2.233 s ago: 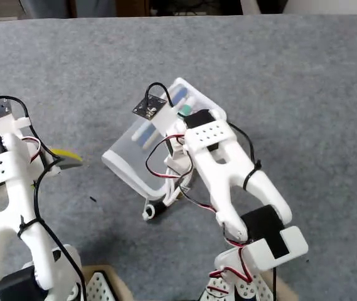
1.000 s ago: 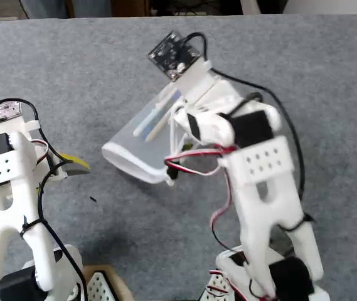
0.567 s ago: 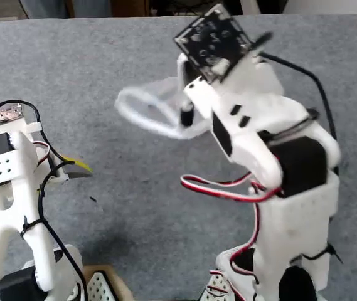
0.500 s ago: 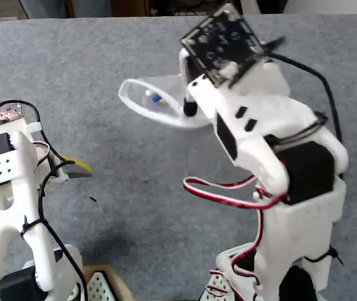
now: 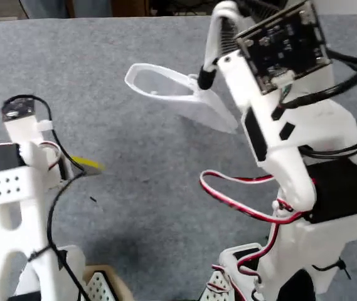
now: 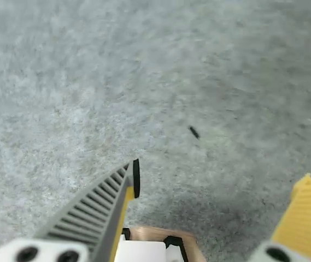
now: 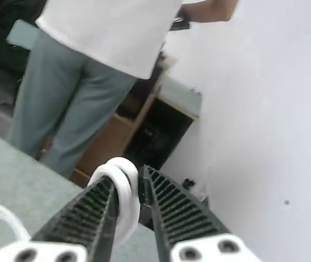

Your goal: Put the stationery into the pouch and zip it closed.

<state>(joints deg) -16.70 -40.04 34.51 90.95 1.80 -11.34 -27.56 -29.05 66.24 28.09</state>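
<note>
Where the high view looks down: pouch [image 5: 187,97], clear, mouth open, hung off the grey table [image 5: 134,207] at the raised right arm [image 5: 297,132].
Left wrist view: left gripper [image 6: 221,180], fingers spread, nothing between, over table.
Right wrist view: right gripper [image 7: 128,177], clamped on the pouch's white ring pull [image 7: 123,199].

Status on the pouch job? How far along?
Done: unconfirmed, contents of the pouch are unclear. In hand: right end effector shut on the white ring, holding the pouch off the table. To do: pouch mouth gapes open, so zipping remains. The left end effector hangs open over the table.
</note>
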